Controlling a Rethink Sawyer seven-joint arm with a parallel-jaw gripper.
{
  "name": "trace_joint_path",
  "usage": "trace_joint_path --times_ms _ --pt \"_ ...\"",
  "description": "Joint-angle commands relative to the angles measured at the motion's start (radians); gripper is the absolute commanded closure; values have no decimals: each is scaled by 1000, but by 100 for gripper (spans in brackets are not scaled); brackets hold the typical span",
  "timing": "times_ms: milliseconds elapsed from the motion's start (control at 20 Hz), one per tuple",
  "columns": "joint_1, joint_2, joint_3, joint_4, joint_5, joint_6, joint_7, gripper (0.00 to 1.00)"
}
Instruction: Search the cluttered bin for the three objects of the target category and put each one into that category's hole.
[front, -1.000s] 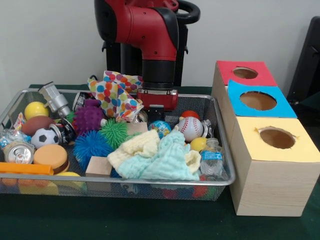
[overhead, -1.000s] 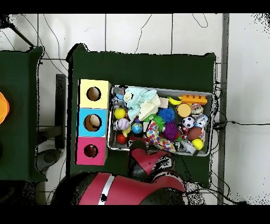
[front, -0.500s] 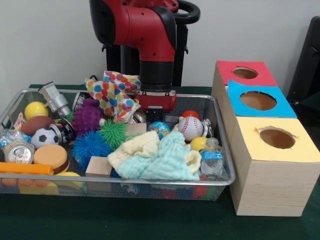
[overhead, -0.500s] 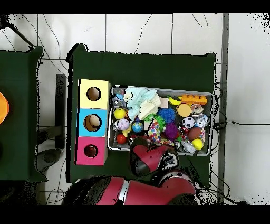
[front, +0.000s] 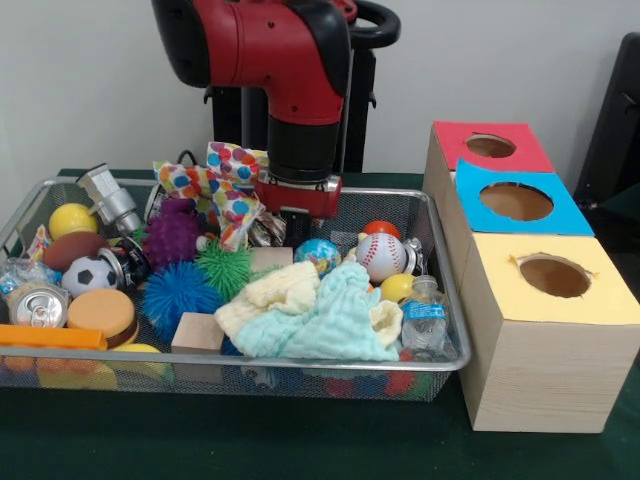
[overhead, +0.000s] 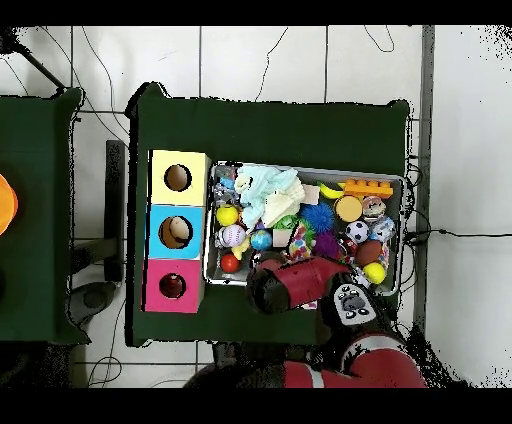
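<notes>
Front view — hand (front: 290, 222) has shifted left, dragging the polka-dot cloth (front: 215, 185); grip unclear.

My arm (front: 290, 60) swings toward the left of the front view, its upper link now well left of where it hung a second ago. The gripper (front: 294, 222) goes with it, but only slightly, staying roughly above the gap between the globe ball (front: 318, 254) and the wood block (front: 270, 258). The dotted cloth (front: 215, 185) comes along: it is pulled up and leftward, about as wide and tall as before, uncovering no more of the purple spiky ball (front: 172, 236). From overhead, my arm's body (overhead: 345, 345) has swept right across the bin's (overhead: 300, 287) near edge.
</notes>
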Motion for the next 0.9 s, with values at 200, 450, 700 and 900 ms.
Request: trace_joint_path --times_ms 200,450,700,900 --pt "-31 -229 174 16 110 260 -57 100" --pt "-31 -268 179 66 125 276 -37 100" --pt "-11 -262 164 70 120 255 -10 100" --pt "-2 -233 154 76 114 216 11 100"
